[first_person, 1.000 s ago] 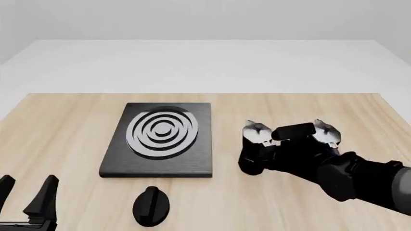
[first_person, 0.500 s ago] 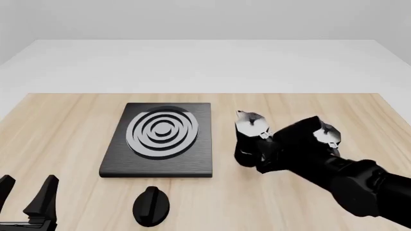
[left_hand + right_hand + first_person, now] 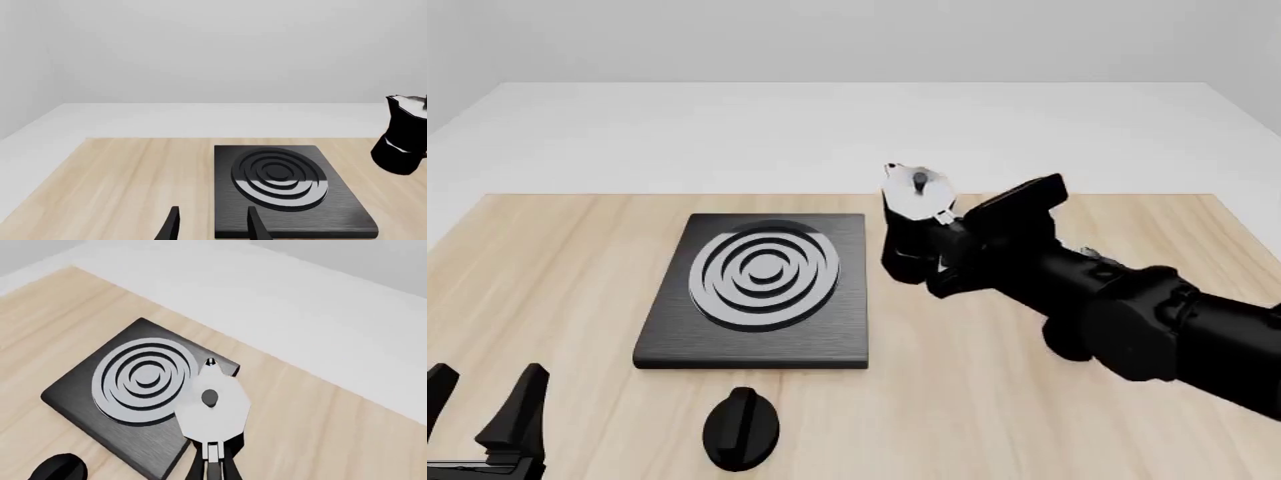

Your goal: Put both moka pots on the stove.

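**Inspector:** Left wrist view?
**Clerk:** Left gripper (image 3: 210, 225) spread, idle, short of the stove (image 3: 288, 187); the moka pot (image 3: 402, 135) hangs beyond it.
**Inspector:** Front?
**Clerk:** Right gripper (image 3: 950, 258) pinches the pot (image 3: 913, 225) by its handle side, airborne beside the stove (image 3: 761, 290). Second pot partly hidden.
**Inspector:** Right wrist?
**Clerk:** Only here: silver lid (image 3: 213, 410) from above. Likely rigid, top-heavy; hold the handle.
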You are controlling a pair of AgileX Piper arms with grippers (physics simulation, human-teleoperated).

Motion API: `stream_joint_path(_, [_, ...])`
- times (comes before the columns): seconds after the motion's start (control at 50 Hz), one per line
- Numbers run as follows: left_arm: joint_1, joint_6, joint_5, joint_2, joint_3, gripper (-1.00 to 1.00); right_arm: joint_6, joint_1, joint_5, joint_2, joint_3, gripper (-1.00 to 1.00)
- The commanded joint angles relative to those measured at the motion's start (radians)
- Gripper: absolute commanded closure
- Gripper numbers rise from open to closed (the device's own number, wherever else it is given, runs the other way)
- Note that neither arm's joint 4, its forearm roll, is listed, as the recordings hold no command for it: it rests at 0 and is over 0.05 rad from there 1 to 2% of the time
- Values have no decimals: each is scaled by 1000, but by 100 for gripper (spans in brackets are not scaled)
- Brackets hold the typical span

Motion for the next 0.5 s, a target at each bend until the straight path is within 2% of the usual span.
stream_joint_path(0.02, [0, 0, 0, 0, 0, -100, 1, 17, 50, 102, -232, 100])
stream_joint_path(0.18, [0, 0, 0, 0, 0, -100, 14, 17, 120, 206, -405, 100])
stream_joint_path(0.34, [0, 0, 0, 0, 0, -100, 20, 41, 164, 289, -528, 100])
stream_joint_path(0.4, [0, 0, 0, 0, 0, -100, 43, 42, 207, 352, -615, 100])
stream_joint_path(0.44, [0, 0, 0, 0, 0, -100, 27, 28, 223, 392, -665, 100])
stream_joint_path(0.5, [0, 0, 0, 0, 0, -100, 36, 30, 256, 443, -735, 100])
